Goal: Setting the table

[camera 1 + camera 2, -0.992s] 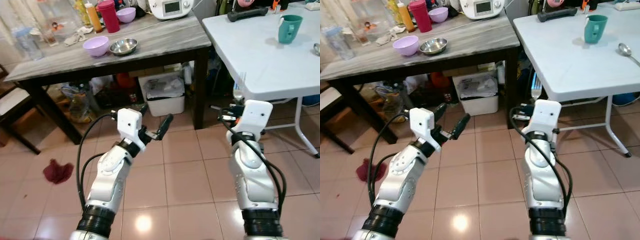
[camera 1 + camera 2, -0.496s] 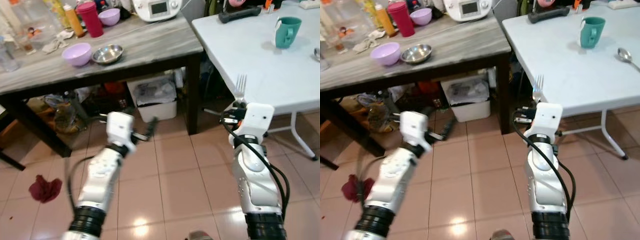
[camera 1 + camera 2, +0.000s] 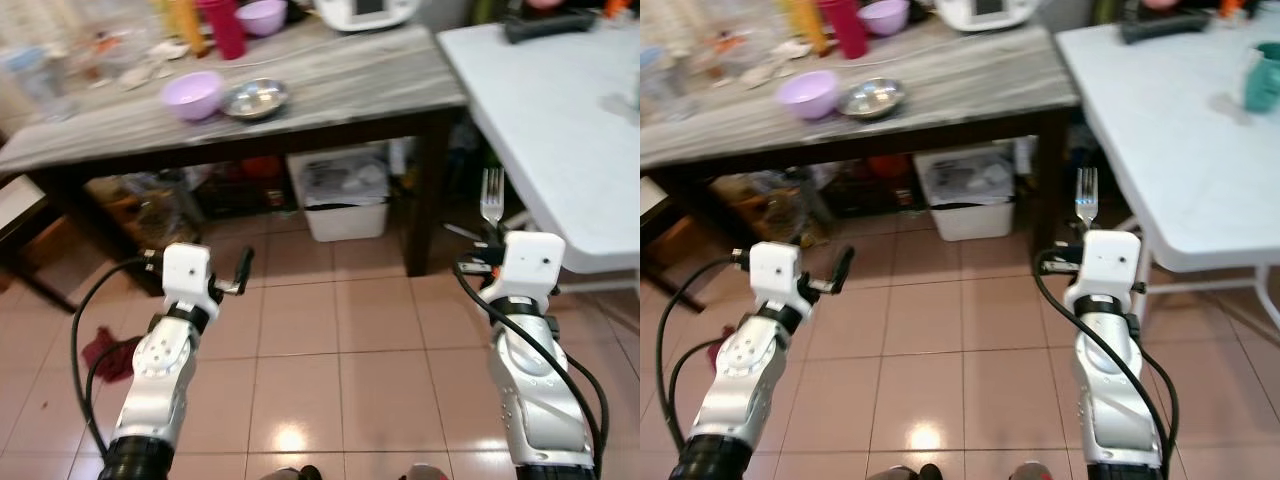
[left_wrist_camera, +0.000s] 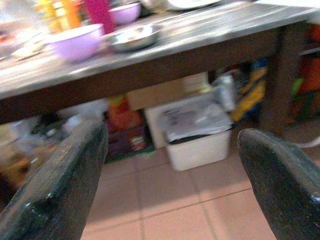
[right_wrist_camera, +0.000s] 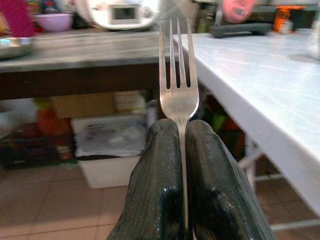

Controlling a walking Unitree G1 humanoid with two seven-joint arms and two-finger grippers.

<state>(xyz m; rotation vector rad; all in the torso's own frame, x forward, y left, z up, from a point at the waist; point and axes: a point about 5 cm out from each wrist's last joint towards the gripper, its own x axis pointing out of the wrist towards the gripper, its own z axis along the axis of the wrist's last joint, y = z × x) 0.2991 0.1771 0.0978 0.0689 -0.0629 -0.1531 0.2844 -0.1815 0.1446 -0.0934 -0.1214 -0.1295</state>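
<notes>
Silver 4-tine fork (image 5: 178, 95) upright in right gripper (image 5: 182, 137).

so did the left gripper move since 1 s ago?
Yes. The left gripper has dropped lower and outward to the robot's left. Earlier it sat below the metal bowl on the dark table; it's now below the purple bowl.

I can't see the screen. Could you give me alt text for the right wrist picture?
Two black fingers of the right gripper pinch a silver fork upright, tines up. Behind it, a white table stands beside a dark wooden table.
</notes>
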